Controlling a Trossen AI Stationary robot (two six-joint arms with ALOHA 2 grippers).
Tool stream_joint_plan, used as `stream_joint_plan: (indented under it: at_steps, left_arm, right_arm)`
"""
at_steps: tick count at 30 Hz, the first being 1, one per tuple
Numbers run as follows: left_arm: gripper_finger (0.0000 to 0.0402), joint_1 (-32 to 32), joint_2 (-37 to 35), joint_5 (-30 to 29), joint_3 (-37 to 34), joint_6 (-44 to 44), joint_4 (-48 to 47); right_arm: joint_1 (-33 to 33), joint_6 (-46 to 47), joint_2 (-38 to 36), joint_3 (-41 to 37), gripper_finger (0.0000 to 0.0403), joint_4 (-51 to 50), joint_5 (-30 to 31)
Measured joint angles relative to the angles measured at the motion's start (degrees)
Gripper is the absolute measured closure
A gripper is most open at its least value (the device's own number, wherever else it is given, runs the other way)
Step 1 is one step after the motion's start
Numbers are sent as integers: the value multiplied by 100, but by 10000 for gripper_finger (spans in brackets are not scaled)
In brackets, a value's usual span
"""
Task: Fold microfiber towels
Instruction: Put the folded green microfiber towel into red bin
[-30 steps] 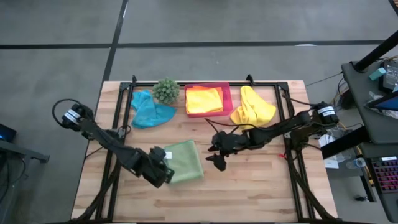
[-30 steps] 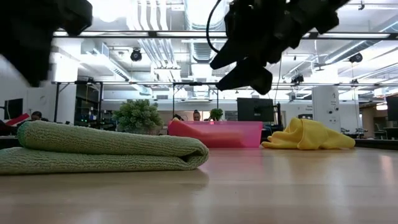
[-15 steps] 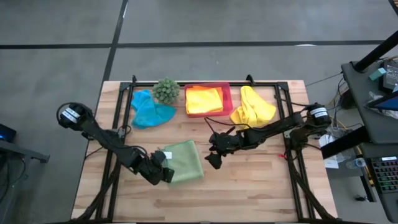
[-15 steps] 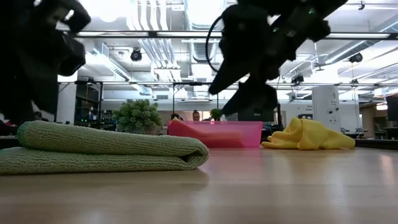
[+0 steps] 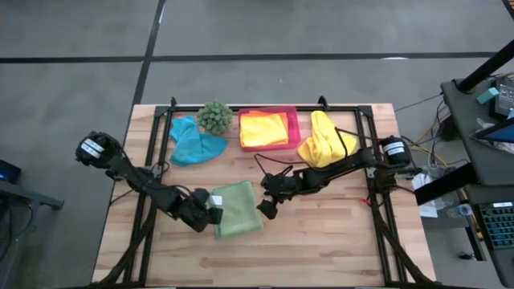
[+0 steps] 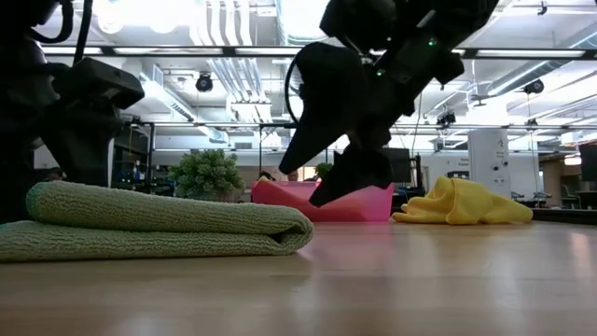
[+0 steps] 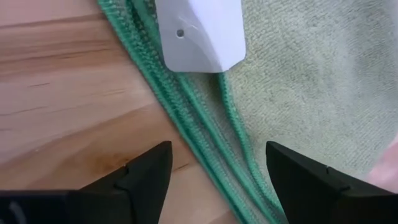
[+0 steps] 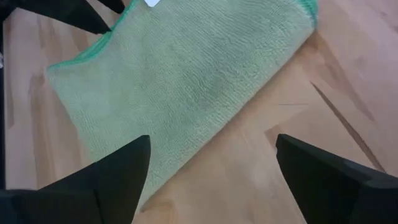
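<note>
grippers flank the folded green towel: left gripper and right gripper, both spread wide, holding nothing.

1. This is a robotics lab or workshop set in a large, open industrial hall.
2. The low view shows an exposed ceiling with bare ducts, pipes and bright strip lights.
3. Monitors and tall equipment racks stand in the room behind, and people sit there at desks.
4. From above, a wooden worktop with a black metal frame stands on a grey concrete floor.
5. A side bench beside it is crowded with cables and electronics.
</note>
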Motion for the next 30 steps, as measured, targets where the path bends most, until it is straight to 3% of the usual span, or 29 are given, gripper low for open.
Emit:
stream_joint_plan:
  at_steps: [14, 23, 30]
  left_arm:
    - [157, 16, 60, -328, -153, 20, 500]
    - [158, 38, 650, -544, -99, 61, 911]
    - [198, 36, 804, -881, -53, 201, 1256]
  right_arm:
    - [-26, -53, 809, 543, 76, 309, -451]
    - [-45, -120, 1171, 805, 85, 594, -782]
    - [-87, -157, 1215, 833, 104, 900, -865]
